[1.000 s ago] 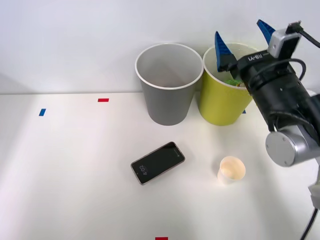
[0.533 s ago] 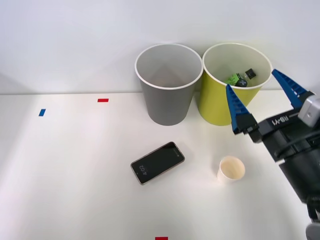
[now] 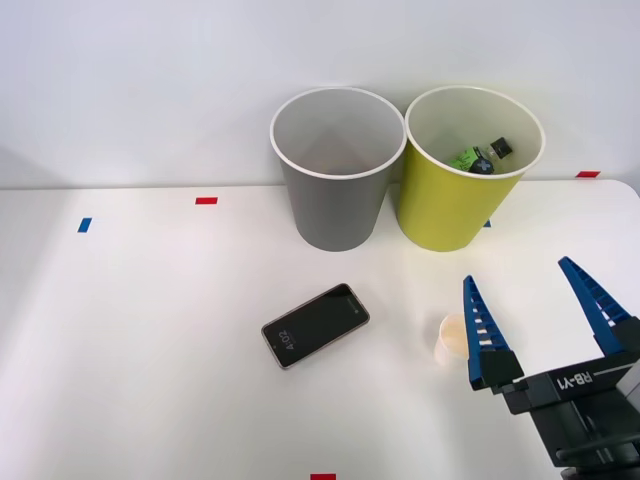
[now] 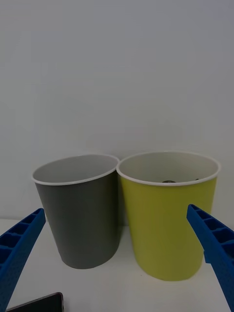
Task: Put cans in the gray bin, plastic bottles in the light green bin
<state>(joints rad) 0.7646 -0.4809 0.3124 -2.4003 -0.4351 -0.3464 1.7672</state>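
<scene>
Two plastic bottles (image 3: 482,157), a small bright green one and a black-capped one, lie inside the tall yellow-green plastic bucket, the light green bin (image 3: 447,205), at upper right of the front view. It stands touching the tall gray plastic bucket, the gray bin (image 3: 332,200). The right gripper (image 3: 540,315) sits low right, blue ribbed fingers (image 3: 481,335) spread wide, grasping nothing, pointing up-frame toward both bins. A white paper cup (image 3: 453,339) sits just beside its left finger; a dark phone (image 3: 315,324) lies on the table further left.
</scene>
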